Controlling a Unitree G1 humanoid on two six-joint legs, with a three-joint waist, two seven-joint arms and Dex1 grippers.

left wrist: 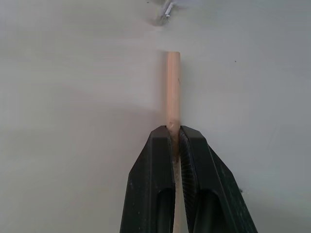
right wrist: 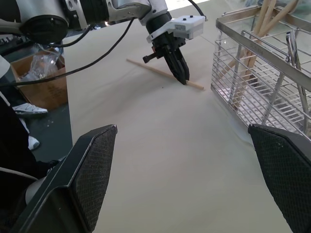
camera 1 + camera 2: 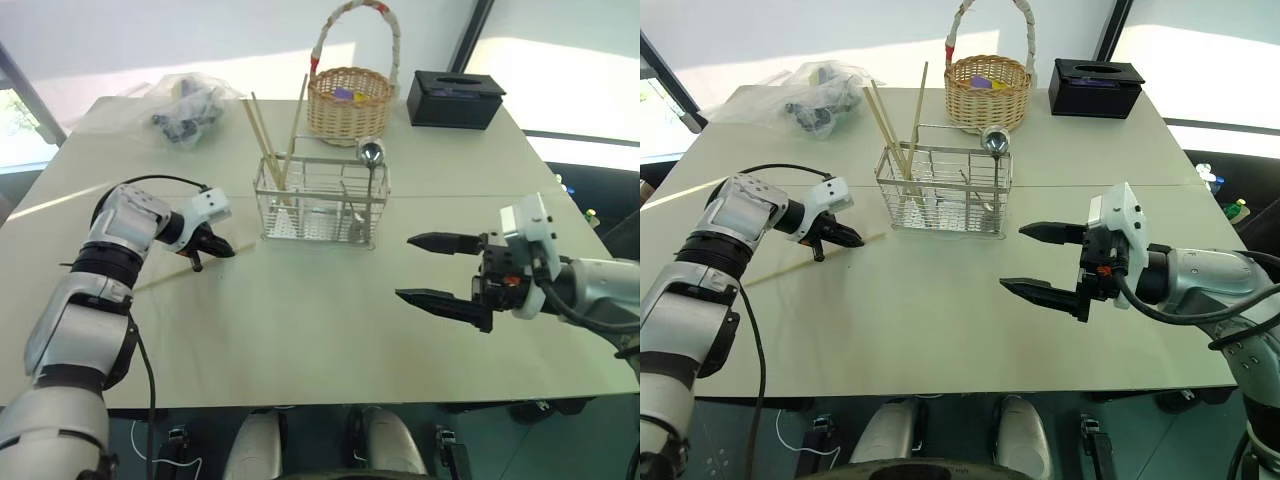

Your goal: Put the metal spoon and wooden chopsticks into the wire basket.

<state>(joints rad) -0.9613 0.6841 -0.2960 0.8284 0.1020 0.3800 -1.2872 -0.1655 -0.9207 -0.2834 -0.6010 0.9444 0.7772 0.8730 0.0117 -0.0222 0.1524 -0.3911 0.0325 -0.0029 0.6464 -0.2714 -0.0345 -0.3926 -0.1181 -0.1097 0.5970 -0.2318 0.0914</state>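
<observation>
A round tan woven wicker basket (image 3: 349,100) with a tall looped handle stands at the upper centre of the head view, holding something purple and yellow. To its right sits a black rectangular box (image 3: 454,98), and at the upper left lies a crumpled clear plastic bag (image 3: 185,100) with dark items inside. All three sit behind the small rectangular silver wire basket (image 3: 322,203), which stands just above the middle of the pale beige table (image 3: 310,320).

Three light tan wooden chopsticks (image 3: 272,143) lean in the basket's left compartment, their tops rising well above its rim. The slim shiny metal spoon (image 3: 371,153) stands upright in the right compartment, bowl uppermost.

One more tan chopstick (image 2: 165,74) lies flat on the table at the left of the head view, near the wire basket and pointing toward it. The left gripper (image 3: 216,249) is clenched on this stick near its basket-side end; in the left wrist view the black fingers (image 1: 155,170) pinch it with a short length poking out beyond them.

The right gripper (image 3: 435,270) hovers at the right of the frame, fingers spread wide and grasping nothing, with bare table between it and the wire basket.
</observation>
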